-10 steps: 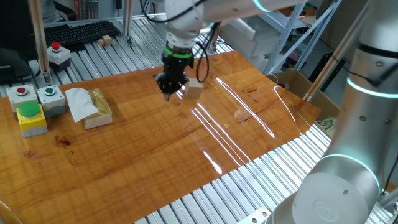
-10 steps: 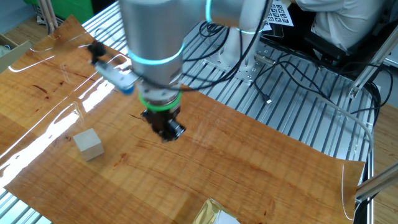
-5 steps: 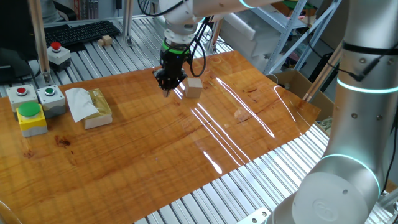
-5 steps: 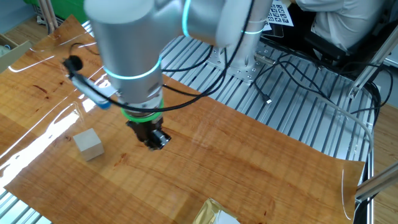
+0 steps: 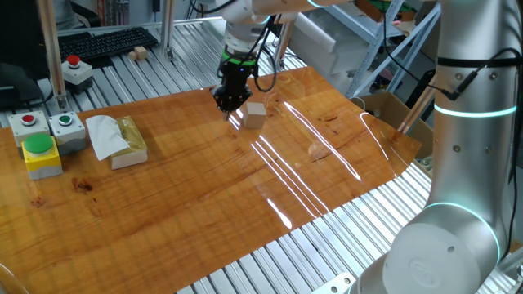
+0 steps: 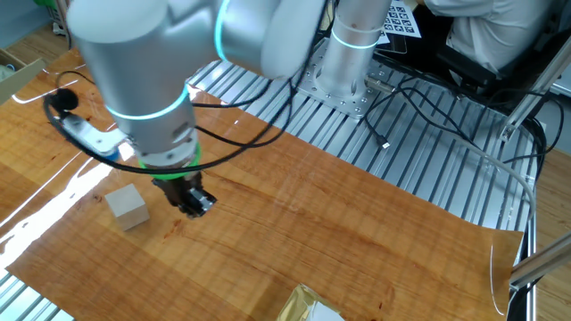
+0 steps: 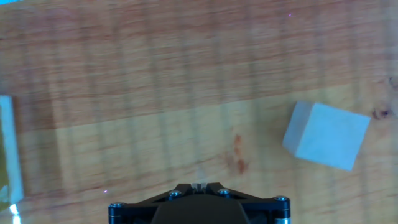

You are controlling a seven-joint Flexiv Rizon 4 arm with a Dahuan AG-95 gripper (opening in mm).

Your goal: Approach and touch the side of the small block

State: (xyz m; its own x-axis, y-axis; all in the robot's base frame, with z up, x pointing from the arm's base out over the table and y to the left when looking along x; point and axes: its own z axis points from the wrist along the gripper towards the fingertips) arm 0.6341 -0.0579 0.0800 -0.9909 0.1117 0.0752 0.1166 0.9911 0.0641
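The small block is a pale wooden cube on the wooden tabletop. It also shows in the other fixed view and at the right of the hand view. My gripper is shut and empty. It hangs well above the table, close beside the block with a small gap. In the other fixed view my gripper stands right of the block, apart from it. In the hand view my fingertips are pressed together at the bottom centre.
A tan slab with white tissue lies at the left. A yellow box with a green button and grey button boxes stand at the far left. The tabletop's edge runs along the right.
My gripper has moved along the table toward the small block and now hangs close beside it. The block has not moved.
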